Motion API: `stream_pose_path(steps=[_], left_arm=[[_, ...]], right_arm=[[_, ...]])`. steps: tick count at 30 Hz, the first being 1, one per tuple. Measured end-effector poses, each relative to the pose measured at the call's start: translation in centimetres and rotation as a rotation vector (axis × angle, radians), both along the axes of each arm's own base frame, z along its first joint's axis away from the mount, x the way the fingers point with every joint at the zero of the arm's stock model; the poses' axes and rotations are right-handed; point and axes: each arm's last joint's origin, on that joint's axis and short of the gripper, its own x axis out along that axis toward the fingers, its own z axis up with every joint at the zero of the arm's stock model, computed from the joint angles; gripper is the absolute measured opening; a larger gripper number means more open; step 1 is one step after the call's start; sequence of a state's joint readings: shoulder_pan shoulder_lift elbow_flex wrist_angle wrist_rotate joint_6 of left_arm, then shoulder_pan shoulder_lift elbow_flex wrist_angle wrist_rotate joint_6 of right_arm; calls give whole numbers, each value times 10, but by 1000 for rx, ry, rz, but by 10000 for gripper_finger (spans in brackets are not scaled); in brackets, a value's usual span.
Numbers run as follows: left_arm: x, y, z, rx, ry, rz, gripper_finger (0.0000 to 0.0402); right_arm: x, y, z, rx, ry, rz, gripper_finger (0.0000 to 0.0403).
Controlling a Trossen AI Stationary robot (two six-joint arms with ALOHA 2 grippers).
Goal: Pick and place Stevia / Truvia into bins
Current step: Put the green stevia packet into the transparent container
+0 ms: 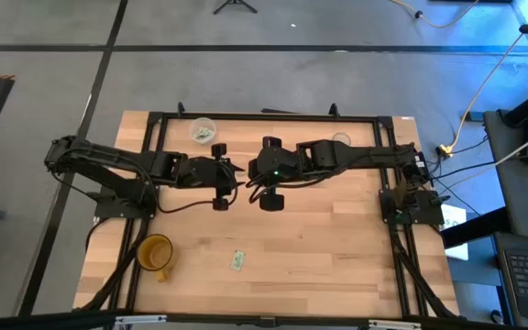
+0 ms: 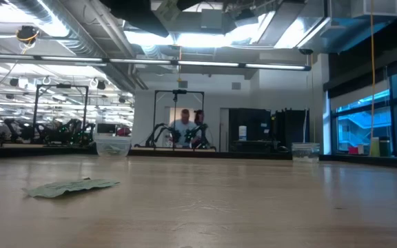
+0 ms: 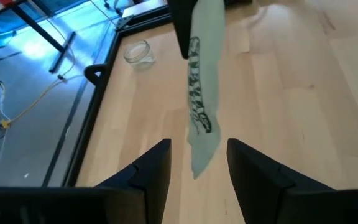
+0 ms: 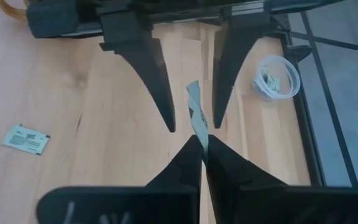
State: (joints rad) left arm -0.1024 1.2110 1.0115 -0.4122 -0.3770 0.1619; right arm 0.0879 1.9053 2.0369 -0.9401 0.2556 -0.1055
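1. Handover is taking place mid-table, above the wood. The right gripper (image 4: 201,142) is pinching one Stevia sachet (image 4: 196,115) between closed fingertips, the packet sticking out edge-on toward the other arm.

2. The left gripper (image 3: 197,163) is facing it with fingers partly open, one on each side of the packet's free end and, as far as I can tell, not touching it. In the high view the two grippers are meeting nose to nose at the table's middle (image 1: 246,174).

3. Nearer the front edge, a second sachet (image 1: 237,260) is lying flat on the table (image 1: 337,247), well apart from both arms. It is also showing in the low view (image 2: 71,187). A yellow-orange mug (image 1: 155,254) is standing at the front left, not one of the bins.

4. Farther back on the left, the wider cloudy cup (image 1: 202,130) is holding at least one packet already; an exact count is too small to read.

5. Farther back on the right, the narrower clear cup (image 1: 340,140) is standing beside the right arm. It is looking empty.

6. Judgement: part of the job is looking done. Two packets are remaining outside the cups, the one in the air and the one on the wood. Any others are not visible.
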Motion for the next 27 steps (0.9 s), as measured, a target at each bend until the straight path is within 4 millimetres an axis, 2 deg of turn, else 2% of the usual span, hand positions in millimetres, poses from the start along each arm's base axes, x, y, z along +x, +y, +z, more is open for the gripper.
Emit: stream_pose_path(steps=[15, 27], left_arm=[[2, 0, 6, 40, -54, -8, 78], [-4, 1, 14, 56, -82, -12, 5]], right_arm=[[-1, 0, -1, 16, 8, -14, 16], [-1, 0, -1, 19, 10, -18, 17]])
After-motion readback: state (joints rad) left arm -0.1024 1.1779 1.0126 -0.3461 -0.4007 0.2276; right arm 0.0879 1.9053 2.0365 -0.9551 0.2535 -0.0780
